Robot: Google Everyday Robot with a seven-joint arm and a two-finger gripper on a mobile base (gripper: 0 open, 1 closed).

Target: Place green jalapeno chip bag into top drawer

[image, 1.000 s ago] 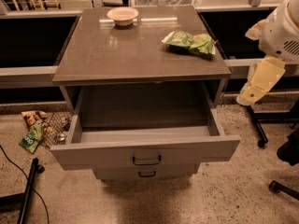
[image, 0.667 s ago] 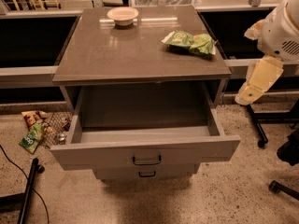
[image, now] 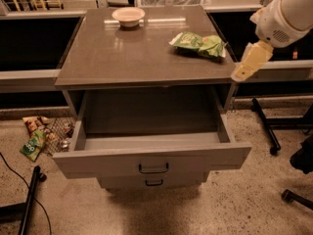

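Note:
The green jalapeno chip bag [image: 198, 43] lies flat on the right rear of the grey cabinet top [image: 132, 58]. The top drawer [image: 151, 158] is pulled open below the top, its dark bar handle [image: 153, 168] faces front, and its inside [image: 146, 119] is empty. My gripper [image: 246, 68] hangs from the white arm [image: 286, 13] at the upper right. It is just off the cabinet's right edge, right of and a little in front of the bag, not touching it.
A pale bowl [image: 128, 16] stands at the back of the cabinet top. The narrower lower drawer [image: 154, 182] is shut. Snack packets [image: 36, 140] lie on the floor at the left. Black chair legs [image: 266, 126] and a dark pole [image: 29, 199] stand on the floor.
My gripper has moved left and back, closer to the cabinet's right edge and the bag. The bag, bowl and drawer have not moved.

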